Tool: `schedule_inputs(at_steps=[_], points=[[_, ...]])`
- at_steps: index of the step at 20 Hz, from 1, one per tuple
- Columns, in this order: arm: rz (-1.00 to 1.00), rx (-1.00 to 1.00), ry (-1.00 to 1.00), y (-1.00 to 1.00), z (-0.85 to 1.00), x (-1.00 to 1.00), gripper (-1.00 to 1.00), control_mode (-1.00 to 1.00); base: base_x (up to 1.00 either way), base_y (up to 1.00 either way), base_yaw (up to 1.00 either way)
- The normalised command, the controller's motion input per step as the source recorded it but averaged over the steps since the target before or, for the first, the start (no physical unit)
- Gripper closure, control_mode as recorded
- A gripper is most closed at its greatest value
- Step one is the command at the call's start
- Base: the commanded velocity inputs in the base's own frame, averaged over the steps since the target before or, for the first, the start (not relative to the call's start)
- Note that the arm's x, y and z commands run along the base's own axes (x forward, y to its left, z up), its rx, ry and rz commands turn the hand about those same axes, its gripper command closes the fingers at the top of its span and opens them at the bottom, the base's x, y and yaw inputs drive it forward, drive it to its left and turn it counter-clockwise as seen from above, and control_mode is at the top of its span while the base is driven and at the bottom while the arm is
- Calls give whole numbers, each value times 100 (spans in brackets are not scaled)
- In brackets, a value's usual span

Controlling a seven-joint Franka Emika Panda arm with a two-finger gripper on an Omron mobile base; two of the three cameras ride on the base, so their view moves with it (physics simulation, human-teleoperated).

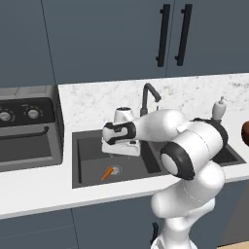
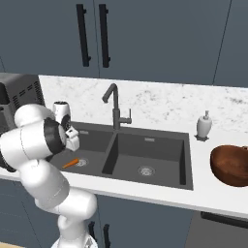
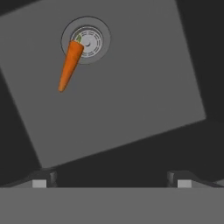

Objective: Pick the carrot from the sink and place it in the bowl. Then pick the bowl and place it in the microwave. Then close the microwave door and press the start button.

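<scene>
The carrot [image 1: 108, 172] [image 2: 71, 163] [image 3: 70, 64] lies flat on the floor of the left basin of the dark sink [image 1: 87, 143] [image 2: 160, 147], its thick end on the round drain [image 3: 89, 41]. My gripper [image 1: 120, 147] [image 3: 111, 181] hangs over that basin, pointing down, a little behind the carrot. It is open and holds nothing. The reddish-brown bowl [image 2: 231, 164] [image 1: 245, 132] stands on the counter to the right of the sink. The microwave is out of view.
A dark curved tap [image 1: 148, 95] [image 2: 114, 104] rises behind the sink's divider, close to my forearm. A white soap dispenser [image 1: 219, 109] [image 2: 204, 126] stands at the sink's back right. A dark countertop appliance with knobs [image 1: 24, 133] sits left of the sink.
</scene>
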Motion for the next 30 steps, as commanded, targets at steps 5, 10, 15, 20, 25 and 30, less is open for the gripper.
schedule_inputs(at_steps=[5,10,15,20,25,30], points=[[0,1,4,1,-58,21,-100,-100,0,0,0],[0,0,0,0,-22,8,-100,-100,0,0,0],[0,0,-2,9,-13,9,-100,-100,0,0,0],[0,0,-6,1,-32,0,-100,-100,0,0,0],[0,0,-3,1,-29,9,-100,-100,0,0,0],[0,0,0,14,-12,25,-100,-100,0,0,0]])
